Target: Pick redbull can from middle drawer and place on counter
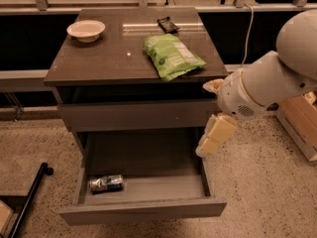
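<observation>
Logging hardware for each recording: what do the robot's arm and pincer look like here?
The arm is glossy white, built of fat, rounded shell segments; its wrist housing has a small patch of dotted vent holes. The pincer is pale cream and blocky, and sits by the right wall of the open middle drawer. No markings or cables show on either.
</observation>
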You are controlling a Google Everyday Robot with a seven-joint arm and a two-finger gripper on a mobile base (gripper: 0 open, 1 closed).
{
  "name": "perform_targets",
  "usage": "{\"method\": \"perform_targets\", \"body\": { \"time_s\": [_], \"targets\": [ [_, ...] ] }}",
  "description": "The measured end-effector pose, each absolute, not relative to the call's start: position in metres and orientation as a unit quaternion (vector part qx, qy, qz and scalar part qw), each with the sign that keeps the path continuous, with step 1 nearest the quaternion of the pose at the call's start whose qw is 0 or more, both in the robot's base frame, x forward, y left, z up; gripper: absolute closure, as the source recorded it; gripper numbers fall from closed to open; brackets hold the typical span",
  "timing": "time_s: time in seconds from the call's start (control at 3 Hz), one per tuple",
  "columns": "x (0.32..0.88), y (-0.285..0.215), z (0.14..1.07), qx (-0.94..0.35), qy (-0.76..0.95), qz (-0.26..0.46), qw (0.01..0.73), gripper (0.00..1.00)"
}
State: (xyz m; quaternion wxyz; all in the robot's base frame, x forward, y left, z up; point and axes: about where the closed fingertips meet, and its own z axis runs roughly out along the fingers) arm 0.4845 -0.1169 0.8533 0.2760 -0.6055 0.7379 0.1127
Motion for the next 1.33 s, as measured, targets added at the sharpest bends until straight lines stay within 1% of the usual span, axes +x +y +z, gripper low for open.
{"method": "perform_targets", "body": {
  "time_s": [0.33,0.67,1.0,1.33],
  "targets": [
    [0.490,-0.094,0.820,-0.588,0.741,0.139,0.293,0.00],
    [0.521,-0.051,0.777,-0.568,0.728,0.171,0.345,0.00],
    [0.521,-0.051,0.777,-0.568,0.728,0.171,0.344,0.00],
    [0.524,-0.035,0.758,-0.560,0.729,0.180,0.351,0.00]
  ]
}}
